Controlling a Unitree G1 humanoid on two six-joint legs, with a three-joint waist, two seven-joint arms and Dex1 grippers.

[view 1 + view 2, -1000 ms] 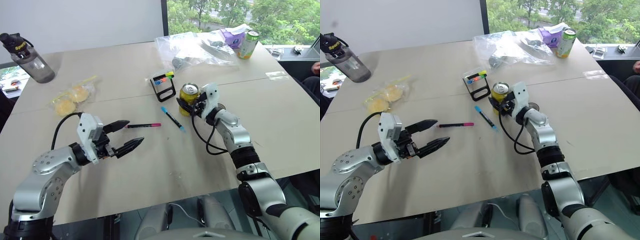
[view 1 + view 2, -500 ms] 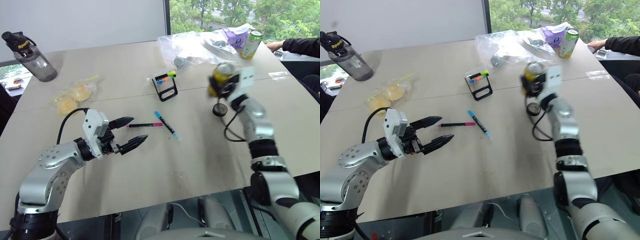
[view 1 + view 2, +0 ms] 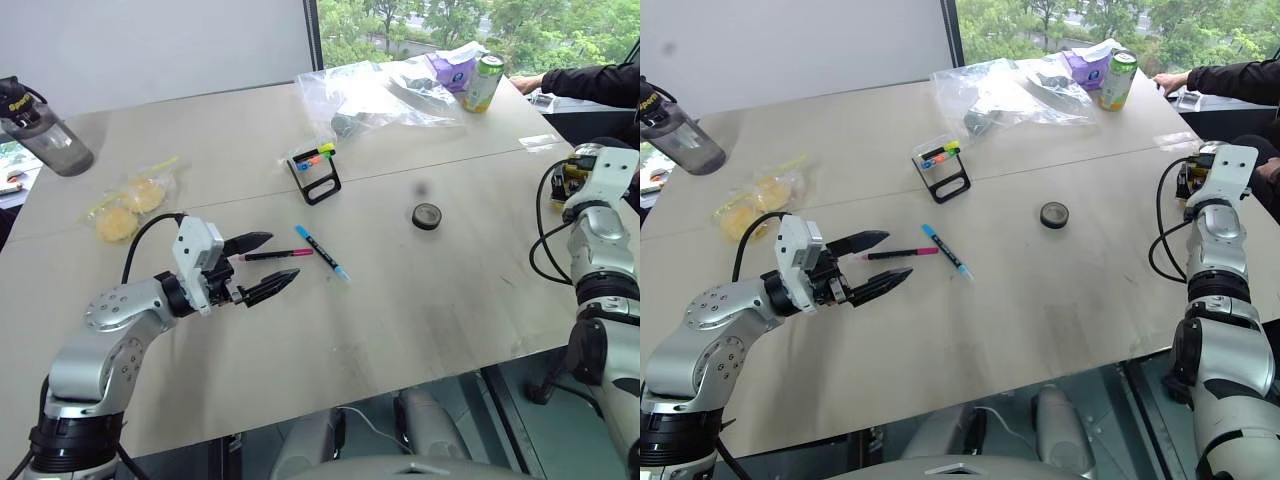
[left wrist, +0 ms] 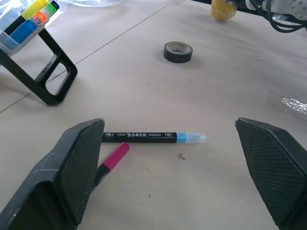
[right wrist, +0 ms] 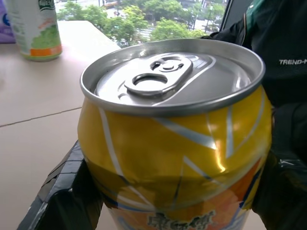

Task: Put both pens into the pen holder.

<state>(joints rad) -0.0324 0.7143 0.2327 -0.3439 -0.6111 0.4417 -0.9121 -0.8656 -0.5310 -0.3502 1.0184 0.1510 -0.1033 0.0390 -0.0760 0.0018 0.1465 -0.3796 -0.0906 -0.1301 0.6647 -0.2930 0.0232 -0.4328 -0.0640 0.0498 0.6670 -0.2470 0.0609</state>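
Silver-grey jointed arms, white wrist housings, black cables, black textured jaws.

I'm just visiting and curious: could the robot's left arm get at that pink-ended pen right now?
Probably yes. The left gripper has its jaws wide open, low over the table, and the pink-ended pen lies bare just ahead of one jaw with nothing lying across it. The blue pen sits close beside it.

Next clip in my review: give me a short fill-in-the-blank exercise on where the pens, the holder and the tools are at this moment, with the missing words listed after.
1. The right tool is closed around a yellow ____.
2. Both pens, the pink-ended pen and the blue pen, lie on the ____, not in the pen holder.
3. The left tool is open and holds ____.
4. The small dark roll of ____ lies between the pens and the right tool.

Missing words: can; table; nothing; tape
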